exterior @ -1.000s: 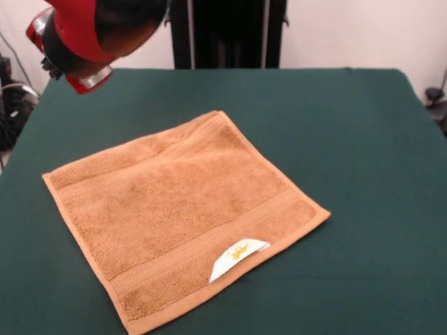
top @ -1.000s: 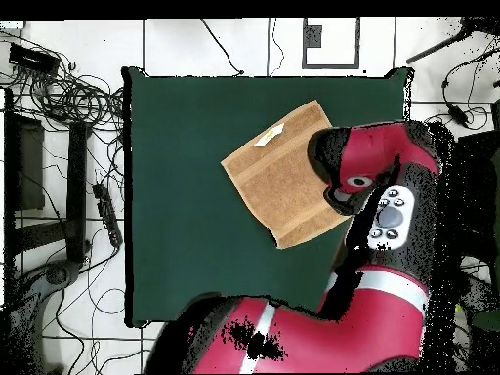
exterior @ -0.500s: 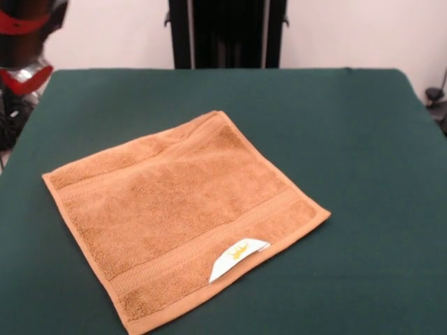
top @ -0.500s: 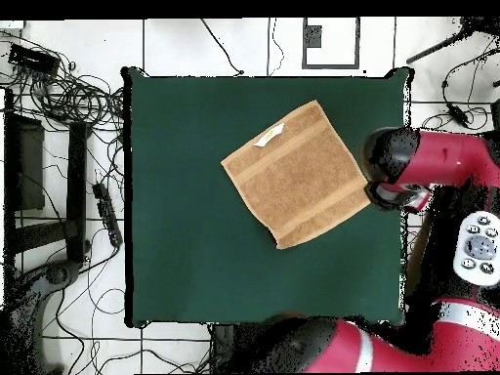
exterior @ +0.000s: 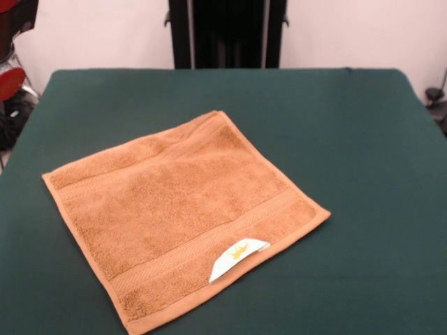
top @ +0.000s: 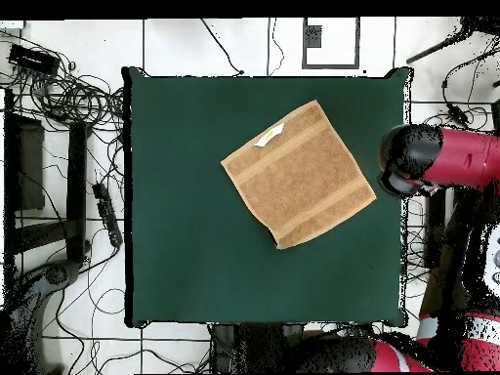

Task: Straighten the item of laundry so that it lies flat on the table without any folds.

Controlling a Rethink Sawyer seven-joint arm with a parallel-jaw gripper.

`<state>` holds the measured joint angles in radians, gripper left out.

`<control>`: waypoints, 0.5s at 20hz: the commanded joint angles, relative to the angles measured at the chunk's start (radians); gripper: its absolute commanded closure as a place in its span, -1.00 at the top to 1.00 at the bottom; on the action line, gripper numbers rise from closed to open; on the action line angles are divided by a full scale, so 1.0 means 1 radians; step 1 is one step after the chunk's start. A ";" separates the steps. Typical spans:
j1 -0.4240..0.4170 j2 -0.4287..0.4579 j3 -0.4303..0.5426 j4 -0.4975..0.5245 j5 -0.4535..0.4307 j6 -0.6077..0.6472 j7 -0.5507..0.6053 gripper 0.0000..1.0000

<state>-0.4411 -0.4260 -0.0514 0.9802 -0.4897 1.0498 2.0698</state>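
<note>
pincer (top: 398, 182) hangs at the counter (top: 195, 273) edge, off the towel (exterior: 181, 209); i cannot tell its state. towel lies spread near the counter's middle, seemingly flat, label (exterior: 237, 257) flipped up. best judged done; only check corners before any retouch.

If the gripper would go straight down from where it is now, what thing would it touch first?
Probably the right edge of the table, or the floor just beside it. In the overhead view the arm's end hangs over that edge, clear of the towel. Height cannot be judged.
</note>
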 commanded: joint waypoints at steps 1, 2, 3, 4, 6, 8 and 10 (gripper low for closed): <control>-0.001 -0.014 0.241 0.189 0.082 -0.122 -0.270 -1.00; -0.008 -0.018 0.254 0.198 0.096 -0.121 -0.258 -1.00; -0.009 -0.022 0.261 0.200 0.104 -0.120 -0.243 -1.00; -0.005 -0.029 0.259 0.202 0.107 -0.113 -0.223 -1.00; 0.009 -0.040 0.253 0.197 0.118 -0.076 -0.182 -1.00; 0.016 -0.051 0.255 0.197 0.140 -0.038 -0.157 -1.00; 0.014 -0.063 0.270 0.200 0.165 -0.016 -0.150 -1.00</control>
<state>-0.4569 -0.4688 0.0685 1.0373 -0.4058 0.9828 2.0698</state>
